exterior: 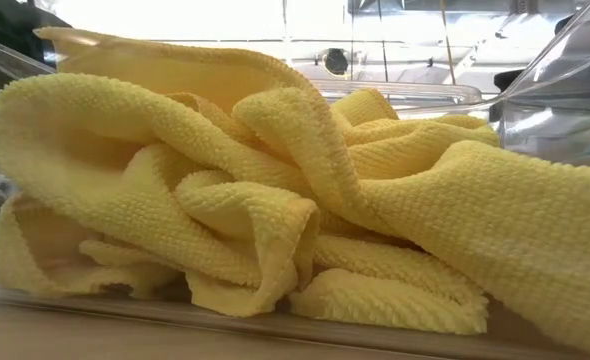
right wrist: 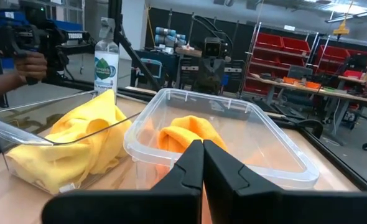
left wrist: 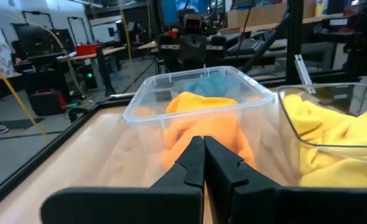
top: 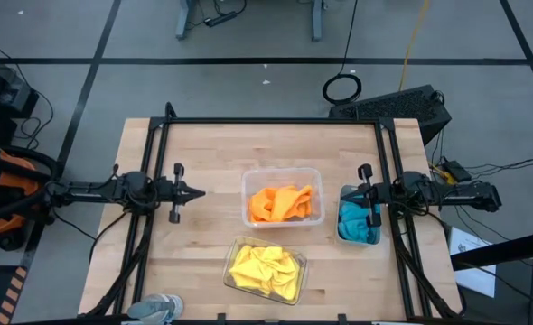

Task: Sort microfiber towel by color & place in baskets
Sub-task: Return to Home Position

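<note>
I see the bench (top: 203, 248) carrying three baskets: the middle basket (top: 282, 170) holds orange towels (top: 280, 204), the front basket (top: 268, 241) yellow towels (top: 265, 271), and the narrow basket (top: 341, 218) blue towels (top: 355, 227). My right hand (top: 346, 191) hangs over the narrow one, my left hand (top: 199, 191) left of the middle one, both pinched closed. A small grey thing (top: 155, 309) lies at the front edge.

A: What sort of place is this?

B: Robotics lab or workshop, easy. Red storage bins (right wrist: 267, 46) on racks, a cluttered workbench (right wrist: 308, 86) on the far side, cables (top: 343, 77) lying across the grey floor.
</note>
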